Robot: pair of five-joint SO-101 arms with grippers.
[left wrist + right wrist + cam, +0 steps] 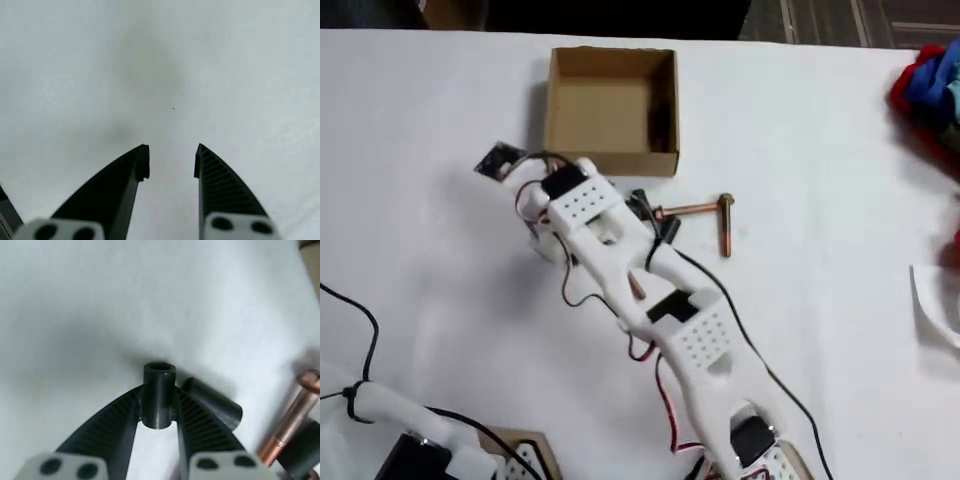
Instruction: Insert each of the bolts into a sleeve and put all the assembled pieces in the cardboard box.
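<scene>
The white table (820, 140) carries a cardboard box (610, 162), near it a copper bolt (690, 210) touching a 2nd bolt (726, 235) in an L, and 2 black sleeves (212, 402) on their sides.

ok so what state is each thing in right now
left tool, open, holding nothing
right tool, shut on held sleeve
held sleeve, clamped between the fingers, no bolt in it
other 2 sleeves, lying on their sides on the table
bolt, lying on the table, not held
cardboard box, open on top
</scene>
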